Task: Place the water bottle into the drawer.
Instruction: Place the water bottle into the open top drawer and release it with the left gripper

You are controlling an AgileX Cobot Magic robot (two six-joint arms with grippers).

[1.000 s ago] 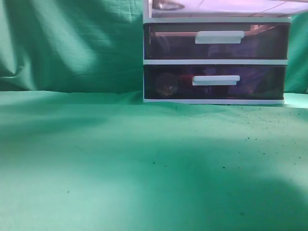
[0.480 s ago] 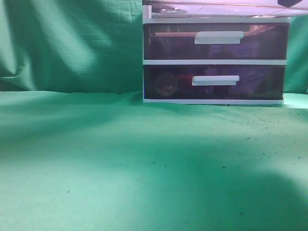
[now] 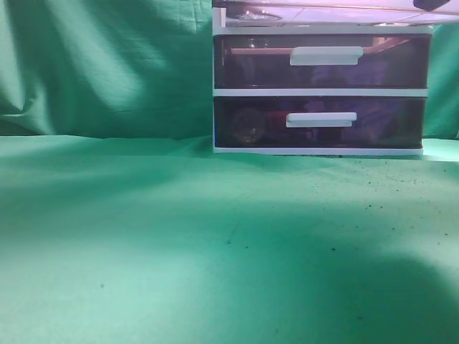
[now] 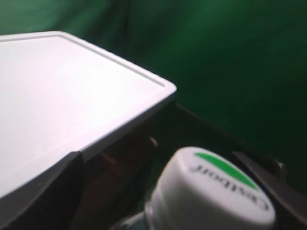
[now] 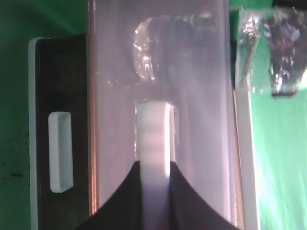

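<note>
At 2 o'clock in the exterior view, the white-framed drawer unit [image 3: 320,92] stands on the green-covered worktop [image 3: 215,244], against a green cloth backdrop [image 3: 100,64]. Two dark purple see-through drawers with white bar handles are shut, one above the other. Above them, at the 12 o'clock edge, a pale translucent surface belonging to the top drawer [image 3: 323,13] is cut off by the frame. Only a dark part of one arm's gripper can be made out in this view, at the top right corner.

Left wrist view: the white cap [image 4: 211,189] of the water bottle [image 4: 201,201], green label on top, sits at 5 o'clock, close to the lens. The white top panel [image 4: 62,100] of the unit fills 9 to 11 o'clock, with a dark cavity beneath its edge. Dark fingers [image 4: 38,191] of the left end effector [image 4: 158,201] flank the bottle at 7 and 4 o'clock; whether they pinch it cannot be told.

Right wrist view: the top drawer [image 5: 158,120] is seen from above, pulled forward over the lower fronts. The right end effector [image 5: 154,191] is pinching the drawer's white bar handle [image 5: 154,139] between its dark fingers [image 5: 122,201]. A rounded clear shape lies inside the drawer at 12 o'clock; it is too blurred to identify.
</note>
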